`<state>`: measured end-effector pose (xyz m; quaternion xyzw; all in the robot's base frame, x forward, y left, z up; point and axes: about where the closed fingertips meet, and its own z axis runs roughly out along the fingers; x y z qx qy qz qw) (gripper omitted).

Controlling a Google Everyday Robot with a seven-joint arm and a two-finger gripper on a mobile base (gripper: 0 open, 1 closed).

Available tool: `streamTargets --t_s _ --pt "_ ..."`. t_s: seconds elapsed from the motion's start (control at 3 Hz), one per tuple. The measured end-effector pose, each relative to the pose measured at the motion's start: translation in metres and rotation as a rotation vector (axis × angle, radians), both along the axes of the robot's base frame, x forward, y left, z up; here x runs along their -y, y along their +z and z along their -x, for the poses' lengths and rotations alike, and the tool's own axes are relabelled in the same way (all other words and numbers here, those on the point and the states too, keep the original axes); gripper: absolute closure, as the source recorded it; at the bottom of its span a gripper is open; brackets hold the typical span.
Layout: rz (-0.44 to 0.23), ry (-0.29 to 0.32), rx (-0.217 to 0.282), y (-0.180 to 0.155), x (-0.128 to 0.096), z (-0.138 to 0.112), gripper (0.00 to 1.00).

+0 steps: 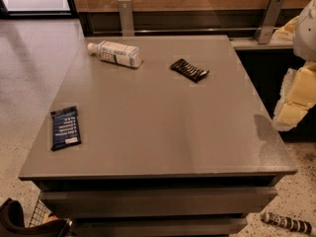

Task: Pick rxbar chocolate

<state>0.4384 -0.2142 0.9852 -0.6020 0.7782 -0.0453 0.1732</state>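
Flat on the far half of the grey table, a little right of centre: the chocolate bar, dark wrapper with pale lettering, turned at a slant. To its left, apart from it, a white bottle on its side near the far edge. Near the left edge, a blue bar with a white label. Beyond the table's right edge, well apart from the chocolate bar: the gripper, cream-coloured; wide open.

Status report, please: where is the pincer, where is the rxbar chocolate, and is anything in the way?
Pincer at right edge of table, not on the bar. Rxbar chocolate lies flat, far side, untouched. Nothing between them.
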Motion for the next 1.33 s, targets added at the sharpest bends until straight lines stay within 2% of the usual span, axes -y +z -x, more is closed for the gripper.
streamTargets --t_s 0.33,0.67,1.0,1.33 --pt "0.0 0.0 0.0 0.0 0.0 0.0 0.0" --pt "-0.041 -0.024 0.044 0.0 0.007 -0.018 0.0" --pt "-0.173 -0.097 0.119 -0.015 0.024 -0.057 0.0" --pt "-0.361 -0.143 0.199 -0.037 0.027 -0.104 0.0"
